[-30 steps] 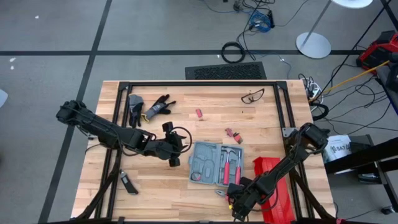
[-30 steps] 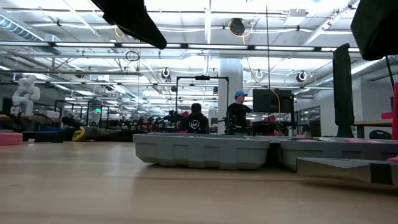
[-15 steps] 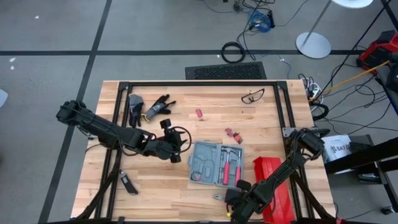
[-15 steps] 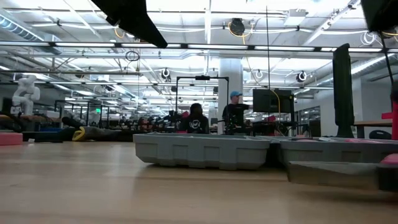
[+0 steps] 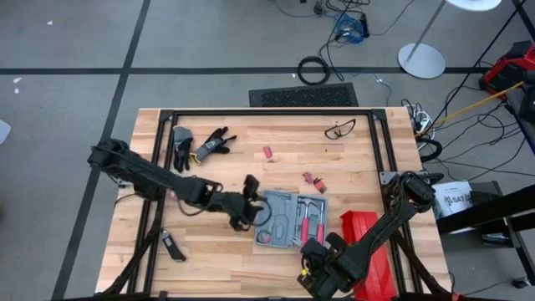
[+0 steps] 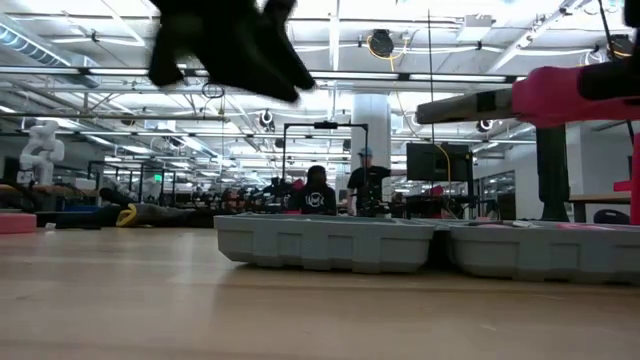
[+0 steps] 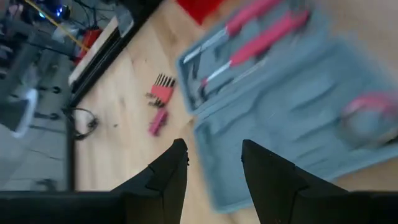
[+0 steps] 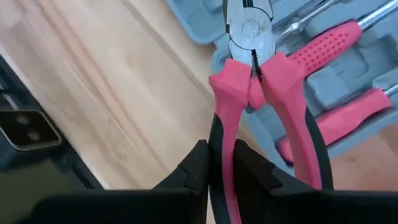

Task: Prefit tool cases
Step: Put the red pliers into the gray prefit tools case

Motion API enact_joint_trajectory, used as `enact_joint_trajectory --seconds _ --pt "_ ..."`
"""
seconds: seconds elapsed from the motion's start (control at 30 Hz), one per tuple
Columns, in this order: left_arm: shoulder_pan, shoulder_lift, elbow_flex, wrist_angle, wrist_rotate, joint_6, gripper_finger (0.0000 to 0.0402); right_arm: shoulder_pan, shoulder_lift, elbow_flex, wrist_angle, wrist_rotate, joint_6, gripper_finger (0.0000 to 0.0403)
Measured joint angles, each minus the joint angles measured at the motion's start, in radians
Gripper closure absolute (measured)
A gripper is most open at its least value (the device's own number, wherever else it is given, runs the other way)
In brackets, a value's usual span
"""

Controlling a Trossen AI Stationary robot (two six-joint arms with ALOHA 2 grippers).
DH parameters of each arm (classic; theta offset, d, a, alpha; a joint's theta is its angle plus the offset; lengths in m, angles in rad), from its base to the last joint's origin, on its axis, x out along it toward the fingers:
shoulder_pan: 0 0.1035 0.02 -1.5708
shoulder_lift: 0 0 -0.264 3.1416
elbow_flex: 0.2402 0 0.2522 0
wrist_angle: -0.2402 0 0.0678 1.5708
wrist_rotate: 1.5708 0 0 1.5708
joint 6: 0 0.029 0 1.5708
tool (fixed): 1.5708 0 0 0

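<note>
Two arms are working over the table [image 5: 167, 251], and we are judging the prefit as partly done. We are seeing the tool case [image 5: 288, 219] lying open and flat near the table's middle, with at least two red-handled tools [image 5: 311, 224] already seated in its moulded slots and several grey slots still bare. We are noting the long red box [image 5: 368, 251] just beside the case, toward the right edge. We are holding the pliers [image 8: 252, 68] in the right gripper [image 8: 217, 171], whose fingers are clamped on one pink handle, lifted clear of the table at the case's near edge; seating them is what remains next, in our judgement. We are keeping the left gripper [image 7: 211, 165] partly open and empty over the case's left edge. We are also leaving small red bits [image 5: 313, 181], gloves [image 5: 201, 144] and safety glasses [image 5: 338, 129] loose farther back.
</note>
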Motion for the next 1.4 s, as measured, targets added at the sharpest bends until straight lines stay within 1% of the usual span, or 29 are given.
enact_joint_trajectory --seconds 0.03,0.1,0.2,0.23,0.33,0.47,0.63,0.7,0.97,1.1,1.27,1.4 --pt "0.023 0.024 0.0 0.016 0.005 0.048 0.0244 0.001 0.0 0.0 0.001 -0.002 0.021 0.0362" --pt "0.072 0.068 0.0 0.039 0.069 0.11 0.0244 0.003 -0.001 0.0 0.004 -0.007 0.048 0.0362" --pt "0.134 0.132 0.005 0.059 0.19 0.139 0.0244 0.004 -0.001 0.0 0.008 -0.014 0.09 0.0362" --pt "0.148 0.15 0.012 0.058 0.212 0.14 0.0244 0.003 -0.001 0.0 0.013 -0.016 0.099 0.0362" --pt "0.183 0.198 0.032 0.063 0.216 0.14 0.0244 0.002 -0.001 0.0 0.073 -0.05 0.095 0.0362" --pt "0.233 0.251 0.039 0.064 0.213 0.114 0.0244 0.004 -0.002 0.001 0.162 -0.053 0.093 0.0362" --pt "0.266 0.284 0.04 0.021 0.208 0.002 0.0244 -0.016 -0.003 0.002 0.123 -0.002 0.1 0.0362" --pt "0.268 0.29 0.04 -0.014 0.208 -0.051 0.0244 -0.043 -0.003 0.002 0.096 -0.001 0.097 0.0362" --pt "0.218 0.287 0.042 -0.114 0.207 -0.282 0.0244 -0.171 0.021 -0.003 0.091 -0.011 -0.006 0.0362" --pt "0.17 0.287 0.042 -0.141 0.252 -0.421 0.0244 -0.209 0.024 -0.003 0.108 -0.035 -0.016 0.0362" --pt "0.09 0.288 0.04 -0.152 0.263 -0.573 0.0244 -0.217 0.025 -0.003 0.155 -0.059 -0.031 0.0362" --pt "0.022 0.29 0.039 -0.132 0.262 -0.693 0.0244 -0.199 0.025 -0.004 0.173 -0.091 0.028 0.0362"
